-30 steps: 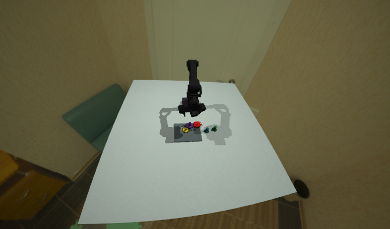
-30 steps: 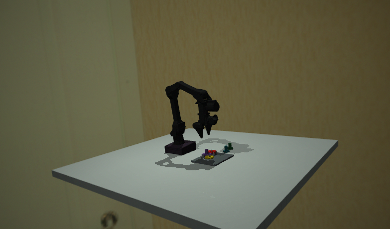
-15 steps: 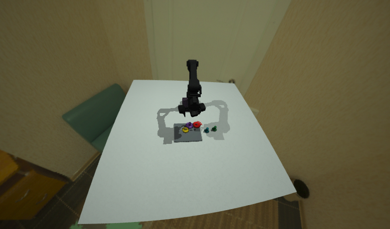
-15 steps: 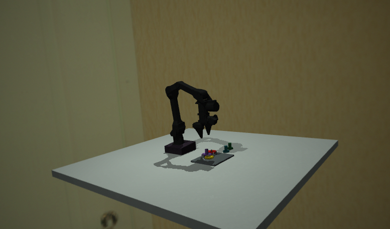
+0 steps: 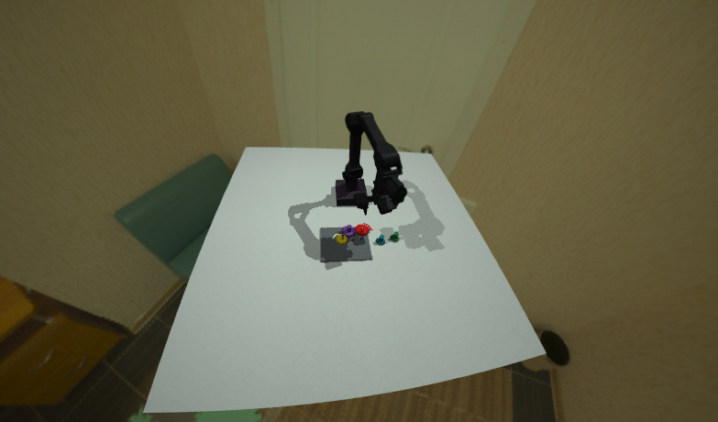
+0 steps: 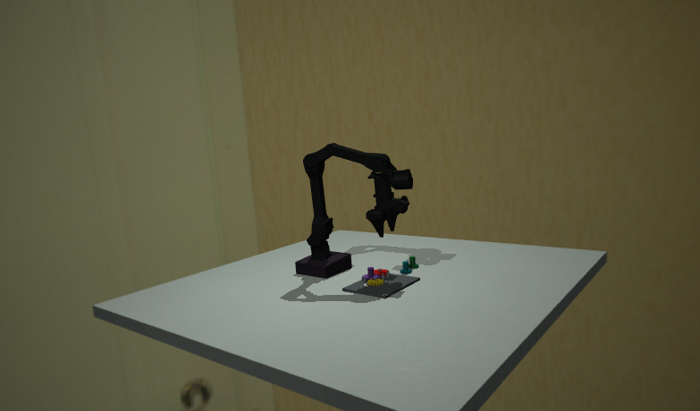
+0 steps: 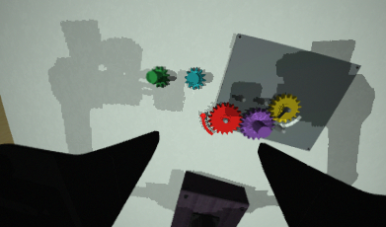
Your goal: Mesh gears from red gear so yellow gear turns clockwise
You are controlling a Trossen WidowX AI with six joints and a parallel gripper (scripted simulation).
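Gears sit near the board's edge [image 5: 346,260] [image 6: 364,294] [image 7: 332,106], seemingly below the wide-open, empty claw [image 5: 374,208] [image 6: 386,233] [image 7: 207,141]

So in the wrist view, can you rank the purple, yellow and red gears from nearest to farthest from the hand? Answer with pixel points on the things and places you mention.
From midway between the fingertips of the hand [image 5: 375,211] [image 6: 386,233] [image 7: 208,139], as that view shows it:
1. Red gear [image 5: 362,229] [image 6: 382,272] [image 7: 219,118], left of the three.
2. Purple gear [image 5: 348,230] [image 6: 370,273] [image 7: 256,123], middle.
3. Yellow gear [image 5: 341,239] [image 6: 375,282] [image 7: 292,104], right.

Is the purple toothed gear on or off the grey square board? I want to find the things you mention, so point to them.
On: the wrist view shows the purple toothed gear [image 5: 348,230] [image 6: 370,273] [image 7: 257,124] over the board, between red and yellow gears.
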